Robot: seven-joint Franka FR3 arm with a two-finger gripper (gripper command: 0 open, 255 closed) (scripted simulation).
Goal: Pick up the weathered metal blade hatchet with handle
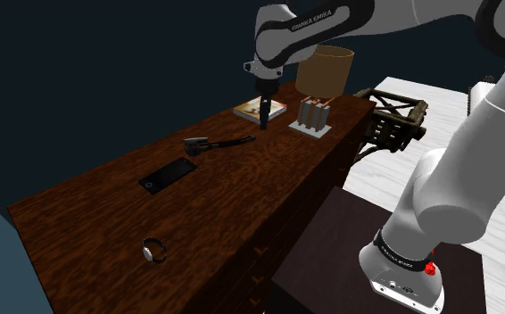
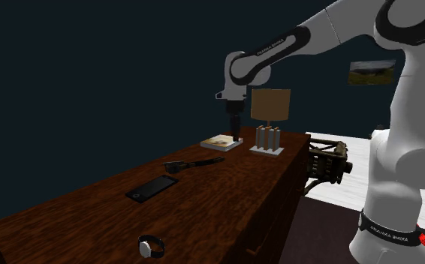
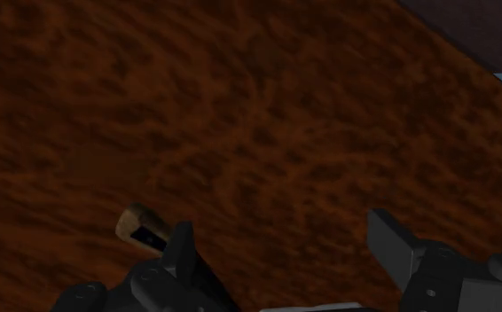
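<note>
The hatchet (image 1: 217, 144) lies flat on the dark wood surface (image 1: 242, 205), head toward the shoulder view's left and handle running right. In the wrist view a tan rounded tip (image 3: 141, 229) — apparently the handle's end — sits just beside one of the jaws. The jaws stand spread, pinching nothing, low over the surface by a book (image 1: 260, 109) at the far side. A black phone (image 1: 166, 176) lies nearer, and a wristwatch (image 1: 155, 251) nearest. The white forearm (image 1: 309, 22) reads FRANKA EMIKA.
</note>
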